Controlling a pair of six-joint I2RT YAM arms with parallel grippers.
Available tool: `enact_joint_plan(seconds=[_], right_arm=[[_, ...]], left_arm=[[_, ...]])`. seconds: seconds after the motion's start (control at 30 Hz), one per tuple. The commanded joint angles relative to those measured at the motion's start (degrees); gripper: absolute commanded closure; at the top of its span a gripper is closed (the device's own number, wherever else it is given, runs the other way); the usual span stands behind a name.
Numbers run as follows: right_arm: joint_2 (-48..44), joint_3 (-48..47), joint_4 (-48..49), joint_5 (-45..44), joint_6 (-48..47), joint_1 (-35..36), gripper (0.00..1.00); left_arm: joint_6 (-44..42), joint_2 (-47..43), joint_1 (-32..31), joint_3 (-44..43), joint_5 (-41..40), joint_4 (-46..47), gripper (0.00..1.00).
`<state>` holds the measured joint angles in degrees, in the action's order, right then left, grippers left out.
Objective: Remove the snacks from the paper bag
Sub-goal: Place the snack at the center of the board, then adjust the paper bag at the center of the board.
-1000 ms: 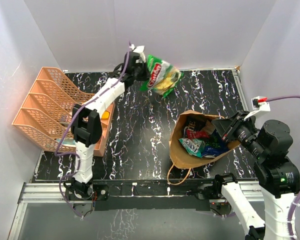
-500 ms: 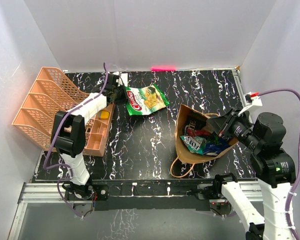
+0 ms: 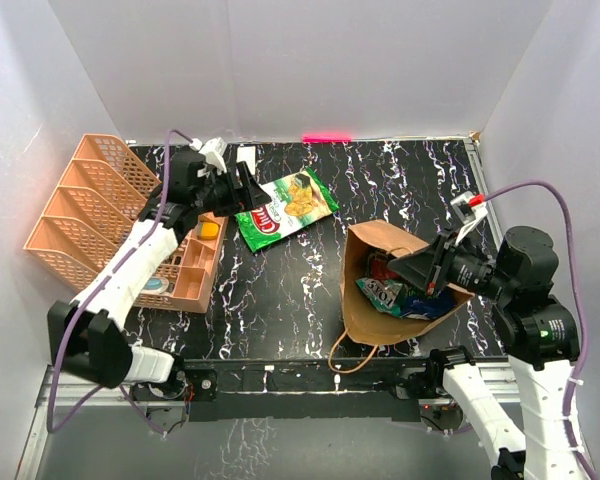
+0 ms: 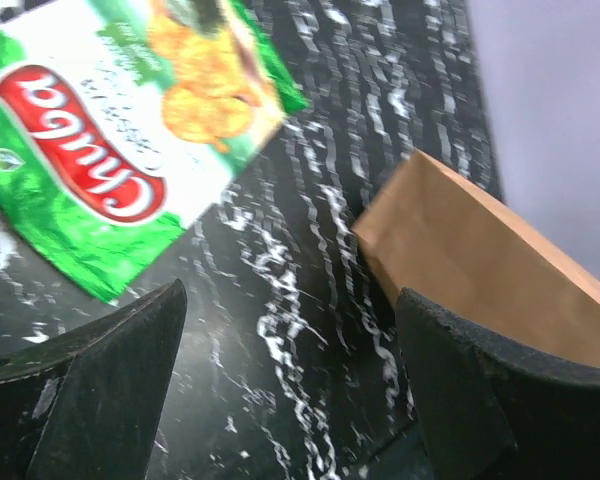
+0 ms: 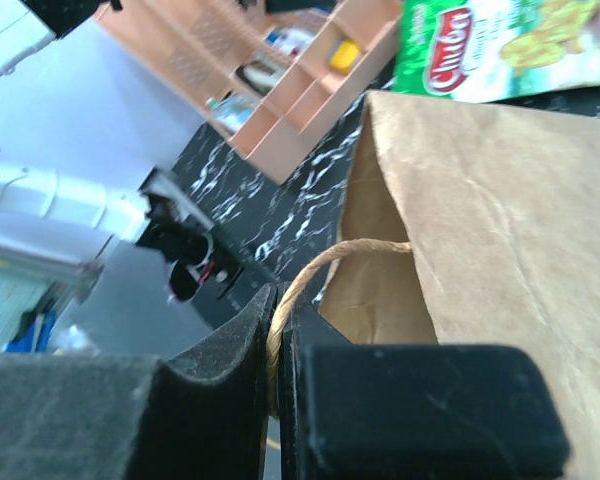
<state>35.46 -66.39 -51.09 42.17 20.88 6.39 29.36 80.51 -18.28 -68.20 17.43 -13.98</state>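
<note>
A green chip bag (image 3: 285,208) with a red logo lies flat on the black marbled table, left of centre toward the back. Just left of it my left gripper (image 3: 242,190) is open and empty. The left wrist view shows the chip bag (image 4: 130,130) beyond my wide-apart left gripper (image 4: 290,400), and the paper bag (image 4: 490,270) further off. The brown paper bag (image 3: 365,300) lies open-mouthed at the right. Inside it are a teal-white pouch (image 3: 385,292) and dark blue packets (image 3: 425,300). My right gripper (image 3: 425,268) (image 5: 278,370) is shut on the bag's twisted handle (image 5: 330,262).
An orange mesh organiser (image 3: 85,215) stands at the left edge, with a small compartment tray (image 3: 192,265) against it holding a yellow item (image 3: 210,228). A pink mark (image 3: 326,137) sits on the back wall's foot. White walls close in on three sides.
My left gripper let the chip bag go onto the table and opened, then drew back leftward. The right gripper kept hold of the handle and the bag shifted slightly left.
</note>
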Motion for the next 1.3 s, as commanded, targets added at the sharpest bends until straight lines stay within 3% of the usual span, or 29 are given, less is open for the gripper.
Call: enact_joint_plan(seconds=[0.0, 0.13, 0.33, 0.5, 0.6, 0.7, 0.77, 0.9, 1.03, 1.27], right_arm=[[-2.0, 3.2, 8.5, 14.8, 1.9, 0.3, 0.92], [-2.5, 4.9, 14.1, 13.9, 6.3, 0.2, 0.92], [-0.7, 5.6, 17.1, 15.1, 5.8, 0.3, 0.92], [-2.0, 4.9, 15.7, 12.4, 3.6, 0.3, 0.92], [-2.1, 4.5, 10.9, 9.0, 0.5, 0.2, 0.92], [-2.4, 3.8, 8.3, 6.1, -1.6, 0.2, 0.92], [-2.6, 3.3, 7.1, 3.4, -2.0, 0.2, 0.92], [-3.1, 3.0, 4.3, -5.7, -2.0, 0.2, 0.92], [-4.0, 2.9, 3.9, -9.5, -2.0, 0.2, 0.92], [-3.3, 0.2, 2.3, -17.9, 1.0, 0.2, 0.92]], left_arm=[[0.6, -7.1, -0.9, 4.0, 13.5, 0.8, 0.15], [4.6, -10.3, -4.6, 7.3, 16.5, 4.0, 0.12], [9.3, -8.5, -16.0, 14.1, 10.8, 9.8, 0.11], [23.6, -7.4, -18.2, 27.3, 11.7, 26.2, 0.12], [29.8, -2.3, -20.4, 30.5, 12.4, 34.4, 0.28], [30.1, 5.2, -24.2, 27.1, 13.0, 36.1, 0.45], [29.8, 9.3, -26.2, 24.5, 11.8, 35.9, 0.49], [30.8, 18.8, -28.4, 19.5, 10.0, 39.9, 0.49], [35.1, 30.8, -29.2, 10.4, 13.3, 45.8, 0.53], [39.1, 41.5, -29.8, -3.0, 13.0, 49.6, 0.51]])
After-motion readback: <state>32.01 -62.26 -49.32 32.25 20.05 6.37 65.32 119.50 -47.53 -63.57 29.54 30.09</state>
